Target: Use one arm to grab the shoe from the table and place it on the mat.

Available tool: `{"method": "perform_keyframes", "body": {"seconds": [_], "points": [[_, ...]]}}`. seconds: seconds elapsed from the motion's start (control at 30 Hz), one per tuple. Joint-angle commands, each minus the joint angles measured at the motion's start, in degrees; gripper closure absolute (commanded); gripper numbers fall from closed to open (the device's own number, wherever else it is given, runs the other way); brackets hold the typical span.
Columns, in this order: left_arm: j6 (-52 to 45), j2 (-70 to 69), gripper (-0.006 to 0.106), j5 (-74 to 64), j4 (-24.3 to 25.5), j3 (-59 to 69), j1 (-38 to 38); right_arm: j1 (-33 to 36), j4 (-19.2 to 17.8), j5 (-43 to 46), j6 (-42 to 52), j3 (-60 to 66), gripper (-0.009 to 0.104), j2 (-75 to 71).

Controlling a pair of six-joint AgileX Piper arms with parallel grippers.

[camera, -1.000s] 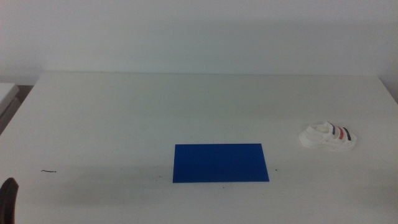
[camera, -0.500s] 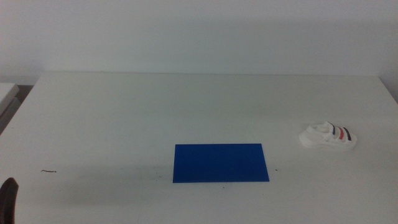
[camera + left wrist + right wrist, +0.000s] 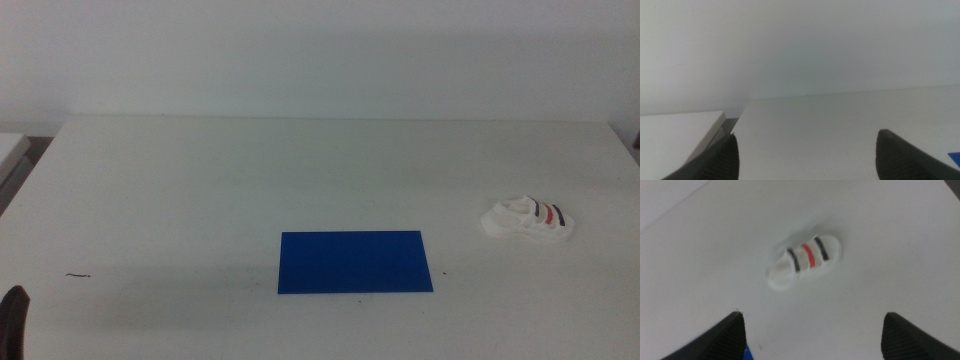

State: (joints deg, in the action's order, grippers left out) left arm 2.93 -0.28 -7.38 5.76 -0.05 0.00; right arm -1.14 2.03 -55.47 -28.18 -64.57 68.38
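The shoe, white with red and dark stripes, lies on its sole at the right of the white table. The dark-blue mat lies flat at the front centre, bare. In the right wrist view the shoe sits ahead of my right gripper, whose jaws stand wide apart and hold nothing; a corner of the mat shows by one jaw. Only a sliver of the right arm is in the middle view, at the right edge. My left gripper is open and empty, and only its tip shows at the front left edge.
A small dark mark lies on the table at the front left. A second white surface adjoins the table's far left edge. A pale wall stands behind the table.
The shoe and the mat have not moved. The left gripper's tip has not moved either.
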Motion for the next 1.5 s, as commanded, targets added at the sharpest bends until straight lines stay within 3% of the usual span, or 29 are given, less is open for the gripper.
{"method": "perform_keyframes", "body": {"seconds": [0.0, 0.13, 0.4, 0.47, 0.63, 0.7, 0.83, 1.2, 1.37, 1.47], "points": [[0.17, 0.28, 0.007, 0.73, -0.23, 0.05, -0.04, 1.2, -3.72, -0.89, -10.07, -3.92, 0.003, 4.91], [0.17, 0.28, 0.007, 0.73, -0.23, 0.05, -0.04, 6.04, -8.32, 3.2, -20.32, -6.87, 0.003, 13.8], [0.17, 0.28, 0.007, 0.73, -0.23, 0.05, -0.04, 8.01, -6.04, 11.4, -31.62, -9.38, 0.003, 28.85], [0.17, 0.28, 0.007, 0.73, -0.23, 0.05, -0.04, 8.01, -3.6, 12.19, -32.47, -9.38, 0.003, 31.13], [0.17, 0.28, 0.007, 0.73, -0.23, 0.05, -0.04, 8.01, 8.6, 12.19, -32.44, -9.17, 0.003, 33.88], [0.17, 0.28, 0.007, 0.73, -0.23, 0.05, -0.04, 8.01, 9.97, 12.19, -31.9, -9.17, 0.003, 34.49], [0.17, 0.28, 0.007, 0.73, -0.23, 0.05, -0.04, 8.01, 8.27, 10.32, -32.55, -9.17, 0.003, 35.38], [0.17, 0.28, 0.007, 0.73, -0.23, 0.05, -0.04, 8.23, 0.87, 5.85, -64.09, -9.81, 0.003, 35.38], [0.17, 0.28, 0.007, 0.73, -0.23, 0.05, -0.04, 9.16, -7.2, 6.23, -78.78, -11.14, 0.003, 35.38], [0.17, 0.28, 0.007, 0.73, -0.23, 0.05, -0.04, 9.16, -9.72, 6.35, -81.56, -12.35, 0.003, 35.64]]}}
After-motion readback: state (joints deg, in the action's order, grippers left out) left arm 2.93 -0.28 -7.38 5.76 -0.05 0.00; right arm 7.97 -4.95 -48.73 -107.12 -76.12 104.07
